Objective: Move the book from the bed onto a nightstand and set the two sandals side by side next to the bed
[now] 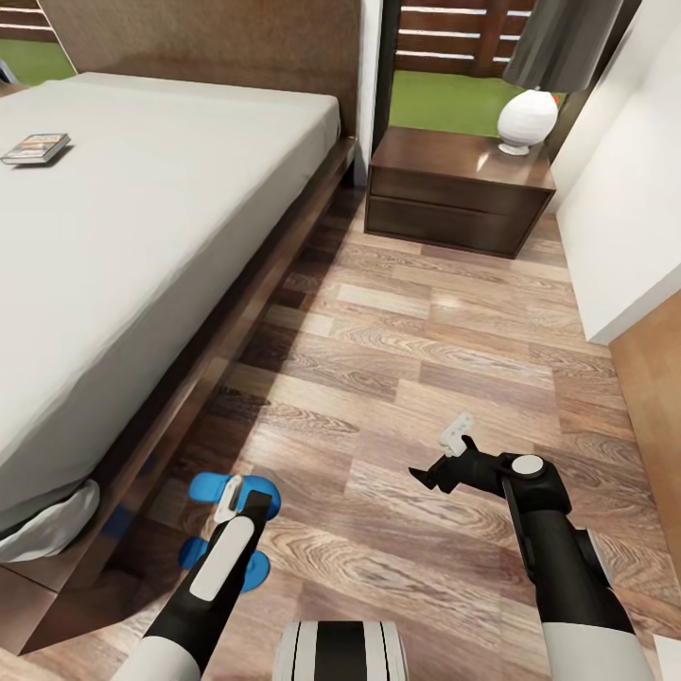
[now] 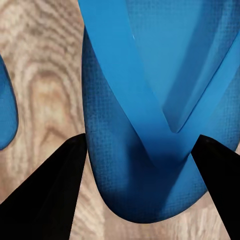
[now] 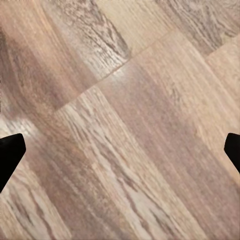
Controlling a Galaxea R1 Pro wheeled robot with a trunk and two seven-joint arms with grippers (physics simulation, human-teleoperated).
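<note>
— Anything written that you can make out?

— Only on the book (image 1: 36, 148) lying on the bed (image 1: 170, 218). Its cover carries pale lettering and an orange band, but it is far too small and blurred to read a single word.

— Labels, numbers, brands elsewhere?

— None that can be read.

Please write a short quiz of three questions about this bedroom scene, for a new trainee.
1. True or false: the book lies on the nightstand.
2. What is between the left gripper fingers? A) a sandal B) the lamp C) nothing
3. Fill in: under the right gripper there is bare wooden ____.

Key: 1 false, it lies on the bed; 2 A; 3 floor.
</note>
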